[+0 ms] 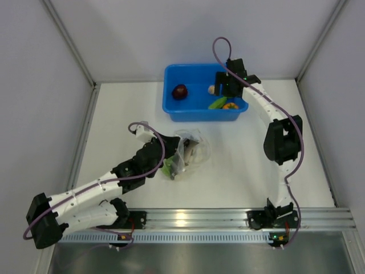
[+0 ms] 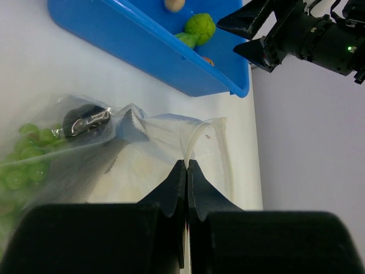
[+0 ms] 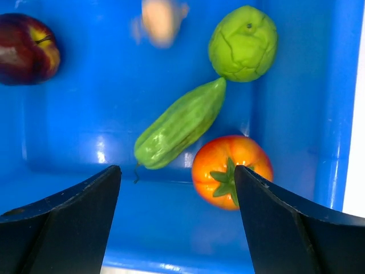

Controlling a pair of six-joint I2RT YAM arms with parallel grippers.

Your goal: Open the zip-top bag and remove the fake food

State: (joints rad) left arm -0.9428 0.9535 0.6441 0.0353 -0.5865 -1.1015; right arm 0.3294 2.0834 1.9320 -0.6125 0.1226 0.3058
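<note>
The clear zip-top bag [image 1: 193, 149] is held up over the white table in front of the blue bin. My left gripper [image 1: 177, 138] is shut on the bag's upper edge [image 2: 197, 134]. Green grapes [image 2: 21, 162] and a dark piece [image 2: 84, 119] are inside the bag. My right gripper [image 1: 227, 85] is open and empty above the bin's right end. Below its jaws [image 3: 177, 171] in the bin lie a red tomato [image 3: 228, 166], a green pod [image 3: 179, 124], a lime ball [image 3: 243, 43], a dark maroon ball [image 3: 25, 48] and a blurred pale piece [image 3: 160, 20].
The blue bin [image 1: 171, 109] stands at the back centre of the table; its near wall [image 2: 142, 51] is just beyond the bag. White walls close the table on the left, back and right. A metal rail [image 1: 199, 217] runs along the near edge.
</note>
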